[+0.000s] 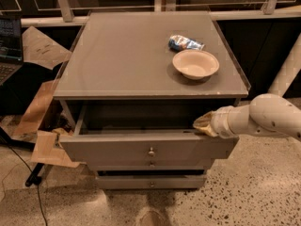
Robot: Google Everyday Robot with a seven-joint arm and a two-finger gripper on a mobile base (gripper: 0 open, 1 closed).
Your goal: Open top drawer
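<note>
The top drawer [141, 149] of the grey cabinet is pulled well out. Its wide flat front carries a small round metal knob [151, 151] at the centre, and its dark interior shows behind the front's upper edge. My gripper [203, 125] on the white arm comes in from the right and rests on the top right edge of the drawer front. Its tan fingertips hook over that edge. Two slimmer drawers sit under the top one, the upper one partly hidden by it.
On the cabinet top [127, 55] stand a cream bowl [195, 64] and a crumpled blue snack bag [186, 43]. Cardboard pieces [44, 126] and a laptop [9, 46] lie at the left. Speckled floor lies in front.
</note>
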